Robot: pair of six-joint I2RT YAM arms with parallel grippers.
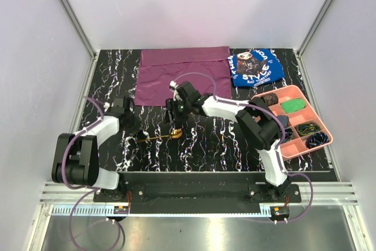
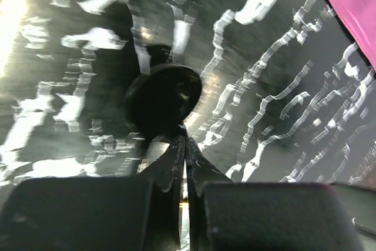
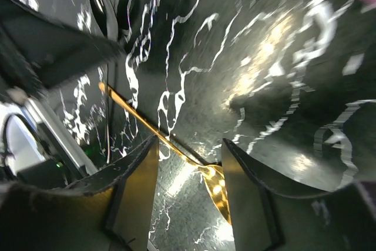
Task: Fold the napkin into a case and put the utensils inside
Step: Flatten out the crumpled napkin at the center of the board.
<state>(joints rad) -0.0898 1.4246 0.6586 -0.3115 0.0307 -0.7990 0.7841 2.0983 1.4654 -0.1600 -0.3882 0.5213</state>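
Left hand (image 1: 139,126): fingers (image 2: 174,163) pressed together, closed. It sits low over the table (image 1: 205,148) at the handle end of the spoon (image 1: 161,137). Whether the handle is pinched between them cannot be told.

Right hand (image 3: 190,145): jaws apart, one finger on either side of the spoon's neck and bowl, with a gap showing only on the left.

The spoon lies flat on the table, near the front, handle pointing left.

The napkin (image 1: 182,77) lies at the back of the table, apart from the spoon, its far edge folded over into a strip.

A blue cloth (image 1: 255,67) and a pink tray (image 1: 330,138) are on the right.
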